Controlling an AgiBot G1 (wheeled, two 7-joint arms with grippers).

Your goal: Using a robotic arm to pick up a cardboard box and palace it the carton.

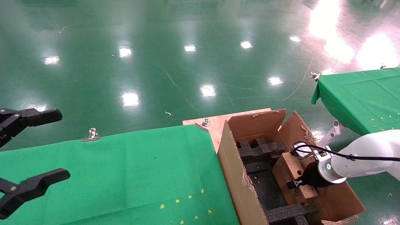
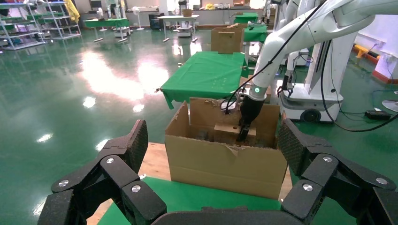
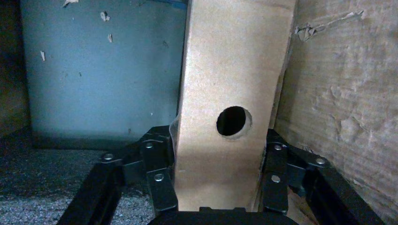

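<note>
Inside the carton [image 1: 237, 175], down at its right side, the right gripper [image 3: 218, 187] of the robotic arm [image 1: 368, 156] holds the cardboard box [image 3: 230, 93]. The black fingers [image 3: 157, 180] pinch the small box from both sides, one on each long side, and the box stands up between them with its round hole facing the wrist camera. The box sits close against the carton's right wall, and its lower end is near the dark foam [image 1: 259, 150] on the carton floor; whether it touches the floor is hard to tell. The carton stands just past the right end of the table [image 1: 125, 175] with the green cloth, its torn flaps open.

Farther left, the left gripper [image 1: 28, 153] hangs over the near left part of the table, its fingers [image 1: 40, 117] spread wide with nothing in them
</note>
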